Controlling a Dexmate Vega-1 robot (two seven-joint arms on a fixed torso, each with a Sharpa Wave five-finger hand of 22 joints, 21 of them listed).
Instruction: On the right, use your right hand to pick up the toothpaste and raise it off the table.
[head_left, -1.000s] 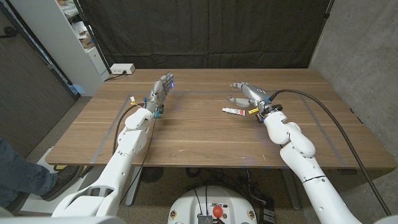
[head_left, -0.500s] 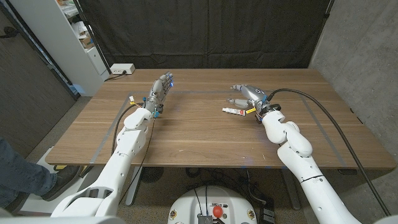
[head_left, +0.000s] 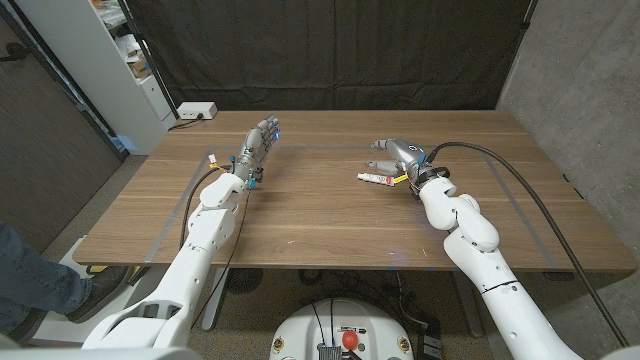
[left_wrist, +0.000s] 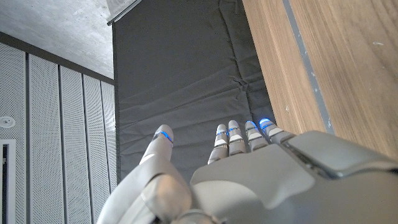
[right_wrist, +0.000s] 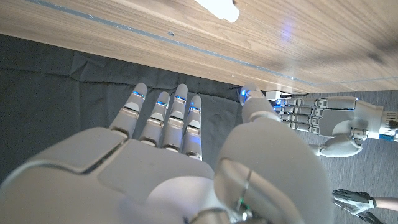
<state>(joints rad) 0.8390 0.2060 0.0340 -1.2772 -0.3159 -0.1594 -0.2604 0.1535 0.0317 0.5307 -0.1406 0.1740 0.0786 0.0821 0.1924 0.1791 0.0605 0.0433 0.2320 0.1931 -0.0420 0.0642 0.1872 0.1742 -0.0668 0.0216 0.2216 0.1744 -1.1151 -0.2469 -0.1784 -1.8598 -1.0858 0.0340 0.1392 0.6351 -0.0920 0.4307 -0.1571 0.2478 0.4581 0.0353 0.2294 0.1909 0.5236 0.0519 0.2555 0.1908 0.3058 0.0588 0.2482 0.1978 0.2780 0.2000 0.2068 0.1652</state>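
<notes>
on the right half of the table (head_left: 330, 215) the toothpaste (head_left: 377, 178) lies flat on the wood, and i have my right hand (head_left: 398, 154) poised just beyond it with the fingers spread and grasping nothing, so they can close around the tube from the far side. my left hand (head_left: 258, 145) waits well apart on the left, standing on its edge, fingers straight and empty, because this job needs only the right.

Table (head_left: 330, 215): dark-grained wooden top, faint pale tape lines running near its left, right and far edges | Toothpaste (head_left: 376, 178): small white tube with a red end, lying flat on the right half, toward the far edge | Power strip (head_left: 196, 111): white, sitting at the far left corner
</notes>
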